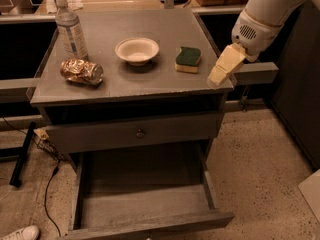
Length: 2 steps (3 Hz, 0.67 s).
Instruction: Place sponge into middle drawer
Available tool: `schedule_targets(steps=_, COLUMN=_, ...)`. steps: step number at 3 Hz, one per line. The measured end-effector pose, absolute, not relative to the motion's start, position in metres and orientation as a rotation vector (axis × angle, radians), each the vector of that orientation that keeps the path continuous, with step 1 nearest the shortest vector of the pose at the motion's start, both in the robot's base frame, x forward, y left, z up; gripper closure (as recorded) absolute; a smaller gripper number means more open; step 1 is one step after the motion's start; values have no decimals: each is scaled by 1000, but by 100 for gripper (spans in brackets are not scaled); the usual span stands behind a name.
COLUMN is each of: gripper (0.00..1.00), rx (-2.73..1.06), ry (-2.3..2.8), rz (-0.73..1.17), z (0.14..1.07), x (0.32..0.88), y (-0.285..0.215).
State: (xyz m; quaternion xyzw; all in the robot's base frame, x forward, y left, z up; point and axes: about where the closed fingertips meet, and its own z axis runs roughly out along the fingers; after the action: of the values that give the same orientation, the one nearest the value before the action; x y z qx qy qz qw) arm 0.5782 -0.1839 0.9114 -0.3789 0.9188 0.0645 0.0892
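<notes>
The sponge (188, 59), dark green on top of pale yellow foam, lies flat on the right part of the grey cabinet top (150, 81). My gripper (218, 77) is cream-coloured, points down and to the left, and hangs over the top's front right corner, a little to the right of and nearer than the sponge, not touching it. The middle drawer (145, 206) is pulled out at the bottom of the cabinet, a wide shallow grey box with a bare floor.
A white bowl (137, 50), a crushed shiny can (82, 71) and a clear water bottle (71, 30) stand on the cabinet top left of the sponge. A shut drawer front with a small knob (140, 133) sits above the open drawer. Cables (50, 184) lie on the floor at left.
</notes>
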Motion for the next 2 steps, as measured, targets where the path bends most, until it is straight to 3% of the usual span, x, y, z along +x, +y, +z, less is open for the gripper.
schedule_targets(steps=2, gripper=0, rx=-982, ry=2763, rz=327, z=914, x=605, y=-168)
